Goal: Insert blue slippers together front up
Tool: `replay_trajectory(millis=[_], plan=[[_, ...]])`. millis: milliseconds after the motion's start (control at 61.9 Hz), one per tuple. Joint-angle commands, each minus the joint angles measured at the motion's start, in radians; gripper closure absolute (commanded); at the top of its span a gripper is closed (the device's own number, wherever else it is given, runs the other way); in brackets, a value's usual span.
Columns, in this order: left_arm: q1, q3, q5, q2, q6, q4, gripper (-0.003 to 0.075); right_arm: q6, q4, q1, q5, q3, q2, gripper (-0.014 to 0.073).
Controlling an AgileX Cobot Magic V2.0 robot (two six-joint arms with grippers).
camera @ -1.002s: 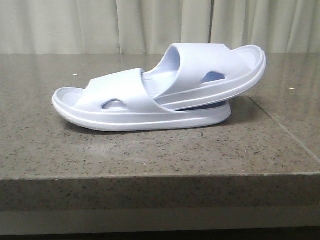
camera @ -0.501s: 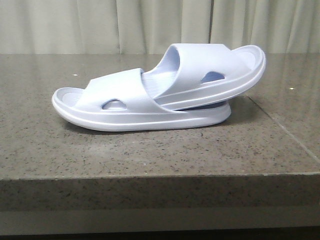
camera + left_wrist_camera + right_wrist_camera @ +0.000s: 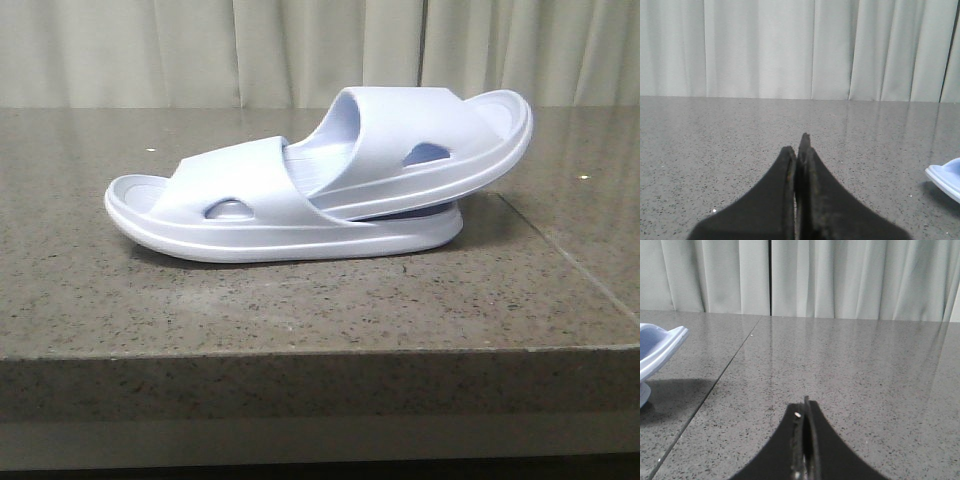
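Front view shows the blue slippers (image 3: 320,180) mid-counter (image 3: 300,300), one tucked under the other's strap, toe tilted toward 2 o'clock. Your left tool (image 3: 799,145) and right tool (image 3: 804,407) are both clenched empty; leave them parked.

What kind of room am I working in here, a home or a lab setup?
Hard to say for certain; it looks like a staged test bench. A speckled grey stone countertop with a seam, pale pleated curtains closing off the back, and only the nested blue slippers on it.
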Motion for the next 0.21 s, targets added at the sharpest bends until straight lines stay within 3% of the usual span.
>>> replay_trajectory(millis=[0,194], plan=[[-0.007,0.005,-0.084,-0.017,-0.001,-0.003,0.0741,0.001,-0.015,-0.006,-0.073,-0.006,-0.016,0.0662],[-0.007,0.005,-0.084,-0.017,-0.001,-0.003,0.0741,0.001,-0.015,-0.006,-0.073,-0.006,-0.016,0.0662]])
